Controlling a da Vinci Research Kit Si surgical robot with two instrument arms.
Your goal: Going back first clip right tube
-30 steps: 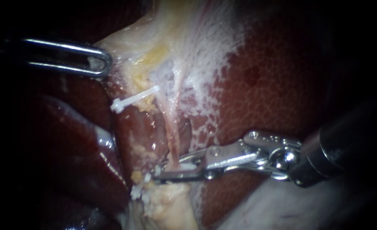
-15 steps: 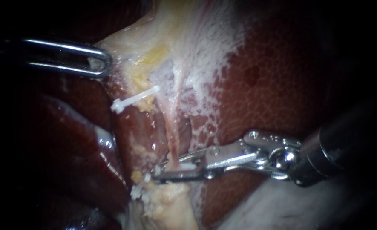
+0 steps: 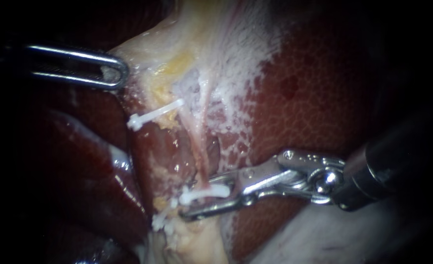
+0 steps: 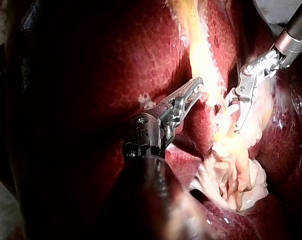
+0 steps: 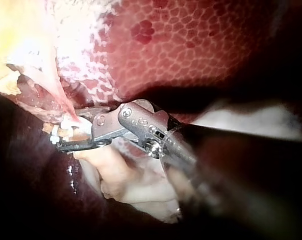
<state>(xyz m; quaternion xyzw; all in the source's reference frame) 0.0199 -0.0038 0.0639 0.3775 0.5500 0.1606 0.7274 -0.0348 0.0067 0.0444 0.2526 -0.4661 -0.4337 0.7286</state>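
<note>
My right instrument (image 3: 197, 198) comes in from the right, and its jaws stand open around a white clip (image 3: 205, 193). That clip is closed across the thin pink right tube (image 3: 199, 156), low on the tube. The right wrist view shows the same open jaws (image 5: 66, 134) astride the clip (image 5: 57, 132). A second white clip (image 3: 155, 113) crosses the left tube higher up, and a third (image 3: 160, 220) lies lower left. My left instrument (image 3: 114, 73) is shut on the edge of the pale tissue (image 3: 143, 54) at upper left. In the left wrist view its jaws (image 4: 193, 90) pinch the yellowish strand.
Dark red liver (image 3: 314, 98) fills the right side and the lower left. Pale gallbladder tissue (image 3: 196, 239) bunches below the clips. White frayed membrane (image 3: 240, 83) covers the liver beside the tubes. A pale fold (image 3: 333, 234) lies under my right instrument's shaft.
My right instrument's jaws have opened, and the white clip they held closed now shows on the right tube. The left instrument has not moved.
</note>
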